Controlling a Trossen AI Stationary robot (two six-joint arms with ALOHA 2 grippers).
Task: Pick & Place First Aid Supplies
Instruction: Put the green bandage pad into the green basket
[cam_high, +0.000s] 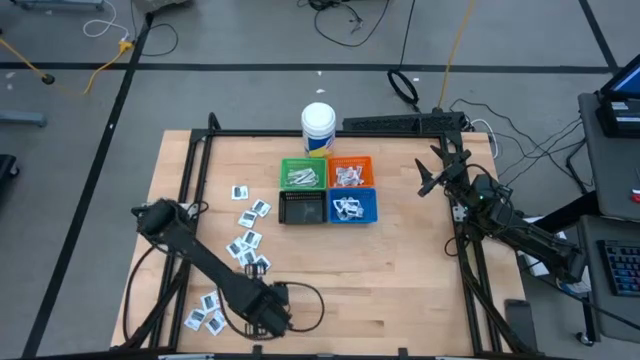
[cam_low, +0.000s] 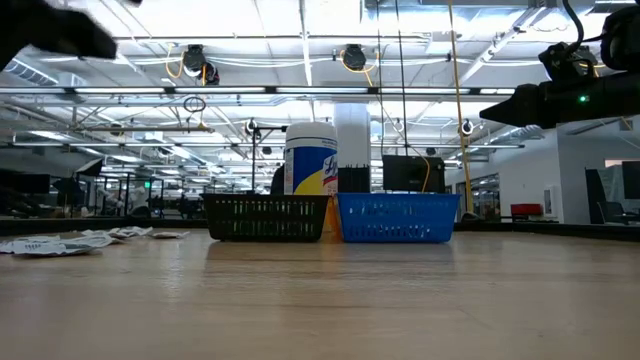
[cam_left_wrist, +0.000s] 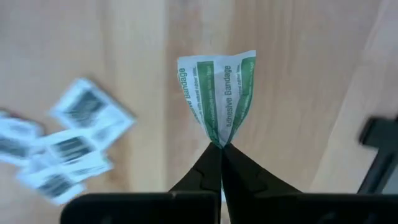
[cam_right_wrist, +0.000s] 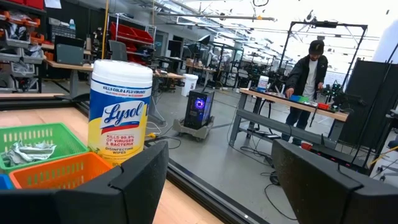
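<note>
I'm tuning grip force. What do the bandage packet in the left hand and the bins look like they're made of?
Bandage packet: thin paper, matte; it creases and folds where the left hand pinches it shut. Black bin and blue bin: probably moulded plastic, with slotted lattice walls and a slight sheen.

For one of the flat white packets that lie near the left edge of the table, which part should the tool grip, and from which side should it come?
Likely best from straight above, on a free edge or corner of a white packet lying apart from the others. It lies flat on the table, so no side is raised. The left tool already pinches a green bandage strip by its end, shut on it.
</note>
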